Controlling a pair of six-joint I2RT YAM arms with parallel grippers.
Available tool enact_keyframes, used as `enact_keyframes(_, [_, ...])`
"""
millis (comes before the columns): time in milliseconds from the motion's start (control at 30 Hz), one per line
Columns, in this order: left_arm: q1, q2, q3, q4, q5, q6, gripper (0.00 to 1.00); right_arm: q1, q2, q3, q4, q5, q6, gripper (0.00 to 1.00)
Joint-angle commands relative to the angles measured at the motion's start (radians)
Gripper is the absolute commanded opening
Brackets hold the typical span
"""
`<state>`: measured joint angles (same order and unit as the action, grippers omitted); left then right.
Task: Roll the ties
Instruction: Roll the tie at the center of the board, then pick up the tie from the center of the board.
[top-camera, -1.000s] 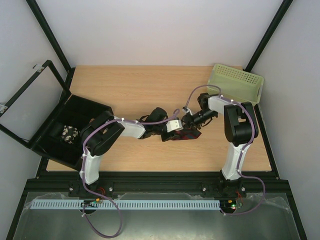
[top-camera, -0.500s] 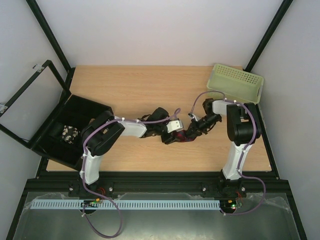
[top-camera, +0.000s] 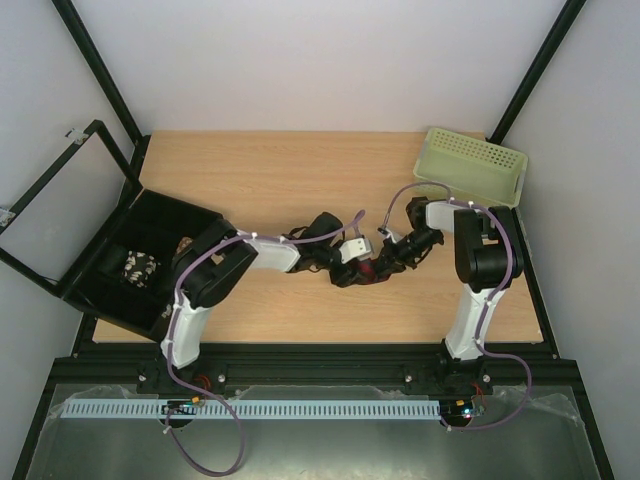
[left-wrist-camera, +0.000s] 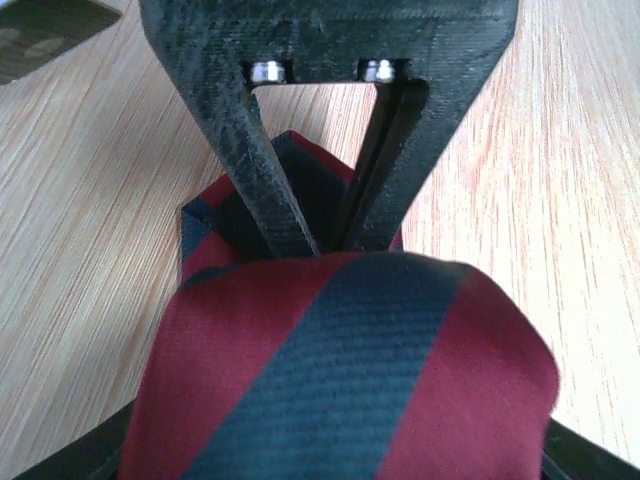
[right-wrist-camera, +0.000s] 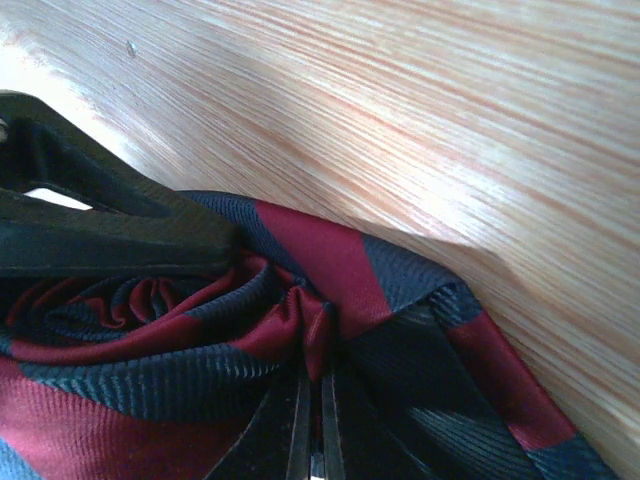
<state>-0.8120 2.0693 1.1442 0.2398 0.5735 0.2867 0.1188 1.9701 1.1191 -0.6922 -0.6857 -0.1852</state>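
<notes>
- The dark red fabric necktie with navy diagonal stripes (top-camera: 368, 272) lies at mid-surface as a half-made coil, between the tips of the two arms.
- The right jaws are clenched on a pinch of cloth at the coil's core.
- The left jaws stand parted astride the outer wrap and seem released. Their tips are hidden behind the fold.
- To roll well, the right arm likely needs to hold the core firm like an axle. The left would then retake the loose wrap and lay it round evenly, edges flush, low to the wood. Slack would probably let the coil cone or spring open.
- The pale wood-grain surface (top-camera: 300, 180) carries an open black box (top-camera: 170, 215) at its left edge, holding a small patterned bundle (top-camera: 136, 268).
- A pale green perforated basket (top-camera: 475, 165) sits at the far right corner.
- Black frame posts (top-camera: 95, 60) and plain white walls stand beyond.
</notes>
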Motion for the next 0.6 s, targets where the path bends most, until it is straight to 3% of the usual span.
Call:
enact_keyframes(0, [-0.009, 0.065, 0.058, 0.017, 0.011, -0.062, 0.55, 0.018, 0.055, -0.005, 0.054, 0.125, 0.027, 0.01])
enact_keyframes(167, [-0.021, 0.053, 0.020, -0.023, -0.074, -0.011, 0.33, 0.000, 0.044, 0.035, -0.003, 0.122, 0.000, 0.04])
enact_keyframes(233, [-0.020, 0.037, -0.010, -0.043, -0.114, 0.025, 0.27, -0.024, 0.031, 0.065, -0.048, 0.116, -0.019, 0.14])
enact_keyframes(433, [-0.019, 0.045, -0.039, -0.121, -0.186, 0.109, 0.23, -0.099, 0.014, 0.138, -0.233, 0.019, -0.091, 0.44])
enact_keyframes(567, [-0.021, 0.048, -0.035, -0.134, -0.193, 0.120, 0.23, -0.129, 0.008, 0.120, -0.255, 0.022, -0.090, 0.57])
